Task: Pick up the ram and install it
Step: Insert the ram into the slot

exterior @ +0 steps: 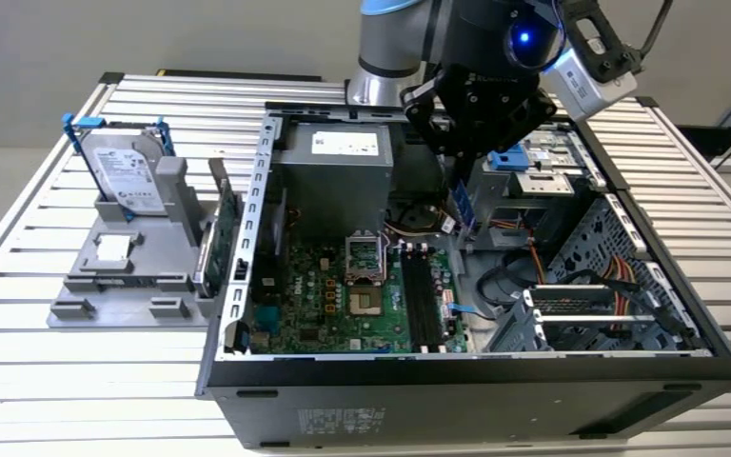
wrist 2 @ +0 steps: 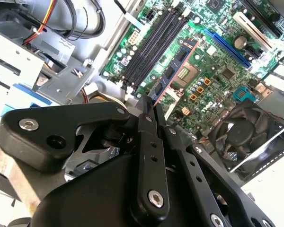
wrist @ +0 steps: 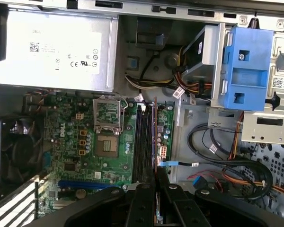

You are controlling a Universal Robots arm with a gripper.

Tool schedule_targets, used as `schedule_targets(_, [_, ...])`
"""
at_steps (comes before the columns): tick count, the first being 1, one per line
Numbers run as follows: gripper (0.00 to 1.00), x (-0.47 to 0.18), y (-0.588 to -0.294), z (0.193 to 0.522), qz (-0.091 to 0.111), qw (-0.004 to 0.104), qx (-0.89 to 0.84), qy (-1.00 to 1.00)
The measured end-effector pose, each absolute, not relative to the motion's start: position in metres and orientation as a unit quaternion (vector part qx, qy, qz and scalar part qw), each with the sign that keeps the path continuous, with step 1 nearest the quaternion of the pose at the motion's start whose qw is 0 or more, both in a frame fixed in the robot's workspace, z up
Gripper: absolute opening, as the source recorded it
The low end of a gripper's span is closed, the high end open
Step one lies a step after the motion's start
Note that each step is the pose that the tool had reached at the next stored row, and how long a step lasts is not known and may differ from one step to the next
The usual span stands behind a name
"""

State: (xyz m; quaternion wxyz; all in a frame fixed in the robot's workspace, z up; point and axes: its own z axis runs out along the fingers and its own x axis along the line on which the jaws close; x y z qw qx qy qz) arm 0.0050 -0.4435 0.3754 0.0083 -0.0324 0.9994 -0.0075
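Ram (wrist 2: pixel 175 68) clamped on edge between closed pincer (wrist 2: pixel 150 108) fingers, hanging inside open computer case (exterior: pixel 467 400), over motherboard (wrist: pixel 75 142), close by black memory slots (wrist: pixel 143 137); apparently not seated. Probably light, thin, stiff but brittle; chips and contact edge delicate. Best hold: flat faces near upper edge, away from contacts. Grip spot hidden behind pincer body; slot latches and gap to slots hard to judge.

Slatted metal table (exterior: pixel 35 381), open computer case (exterior: pixel 467 400) on it, grey parts stand (exterior: pixel 125 281) beside
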Motion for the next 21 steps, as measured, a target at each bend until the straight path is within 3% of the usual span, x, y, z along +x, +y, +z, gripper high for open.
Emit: schedule_targets(21, [0.00, 0.009, -0.443, 0.365, -0.007, 0.008, -0.032, 0.999])
